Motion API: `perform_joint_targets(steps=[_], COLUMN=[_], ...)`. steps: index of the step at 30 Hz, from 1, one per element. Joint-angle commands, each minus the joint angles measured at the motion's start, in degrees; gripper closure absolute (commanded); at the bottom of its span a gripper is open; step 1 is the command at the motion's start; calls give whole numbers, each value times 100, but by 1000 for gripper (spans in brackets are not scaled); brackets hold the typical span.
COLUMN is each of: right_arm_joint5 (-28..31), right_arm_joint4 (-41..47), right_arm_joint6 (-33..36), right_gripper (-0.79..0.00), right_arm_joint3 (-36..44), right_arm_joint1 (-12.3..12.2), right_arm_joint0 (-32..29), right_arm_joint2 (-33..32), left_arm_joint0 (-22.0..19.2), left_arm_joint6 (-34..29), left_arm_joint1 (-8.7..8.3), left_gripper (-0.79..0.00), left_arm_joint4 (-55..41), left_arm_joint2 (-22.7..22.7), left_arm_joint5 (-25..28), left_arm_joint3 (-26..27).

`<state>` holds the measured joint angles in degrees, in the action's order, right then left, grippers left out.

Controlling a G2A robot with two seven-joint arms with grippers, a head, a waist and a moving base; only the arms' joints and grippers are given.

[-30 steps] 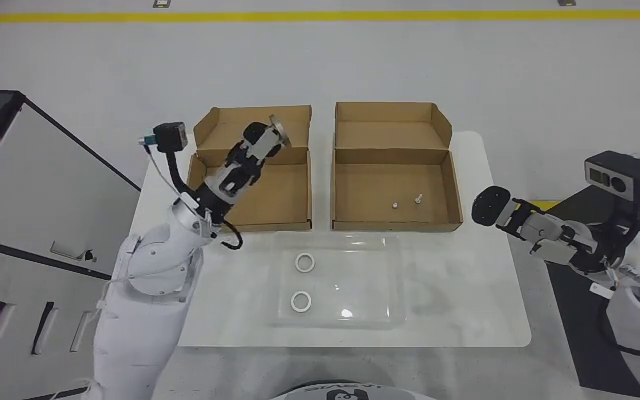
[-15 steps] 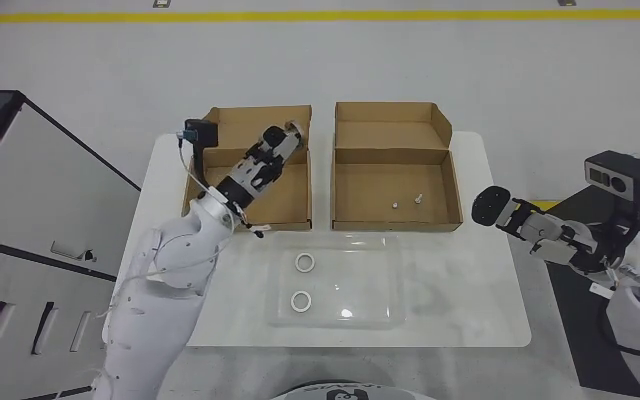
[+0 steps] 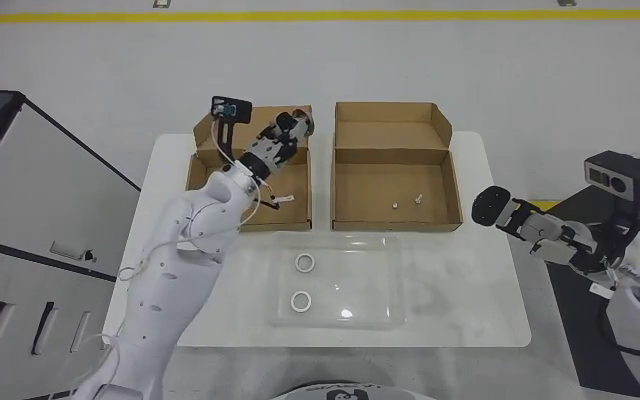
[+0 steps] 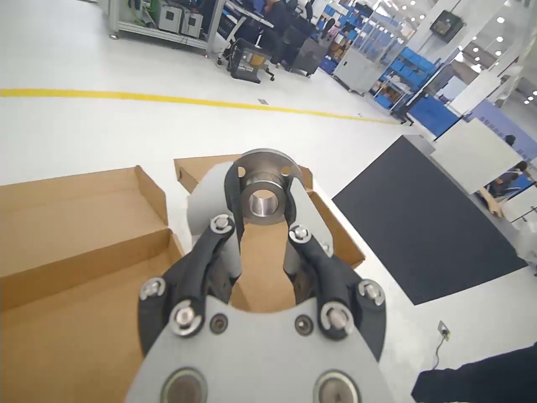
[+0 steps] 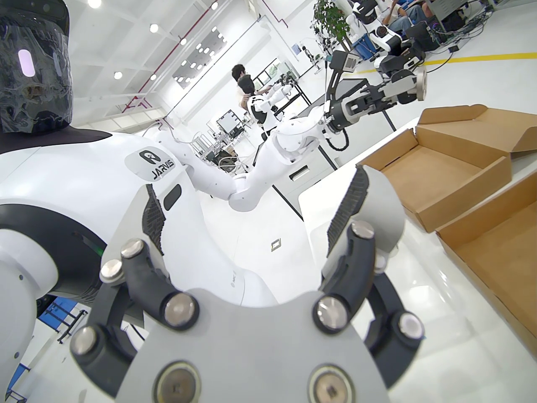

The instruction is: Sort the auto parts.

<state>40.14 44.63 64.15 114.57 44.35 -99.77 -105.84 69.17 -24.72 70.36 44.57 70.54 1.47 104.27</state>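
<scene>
Left arm stretched forward, wrist raised; left fingers [image 4: 232, 201] clamped on a round silver flanged metal bushing [image 4: 262, 205], held aloft. Open brown cardboard box [image 3: 250, 195] lay below those fingers. Right arm held high at the white bench [image 3: 450, 300] edge; right fingers [image 5: 361, 199] spread apart, nothing between them.
</scene>
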Motion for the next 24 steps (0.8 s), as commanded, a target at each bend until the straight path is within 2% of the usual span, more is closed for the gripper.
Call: perform_joint_targets(steps=[1,10,17,24], right_arm_joint5=[0,0,0,0], right_arm_joint4=[0,0,0,0], right_arm_joint6=[0,0,0,0], right_gripper=[-785,-785,-785,-785], right_arm_joint3=[0,0,0,0], right_arm_joint1=[0,0,0,0], right_arm_joint0=[0,0,0,0], right_arm_joint2=[0,0,0,0], left_arm_joint0=[-20,-81,-194,-470], left_arm_joint6=[-118,-1029,-1775,-2214], left_arm_joint1=[-15,-110,-119,-97], left_gripper=[0,0,0,0], left_arm_joint4=[307,1368,1568,1798], left_arm_joint2=[3,67,-66,-315], left_arm_joint5=[-17,157,185,293], left_arm_joint3=[-90,-414,-731,-1238])
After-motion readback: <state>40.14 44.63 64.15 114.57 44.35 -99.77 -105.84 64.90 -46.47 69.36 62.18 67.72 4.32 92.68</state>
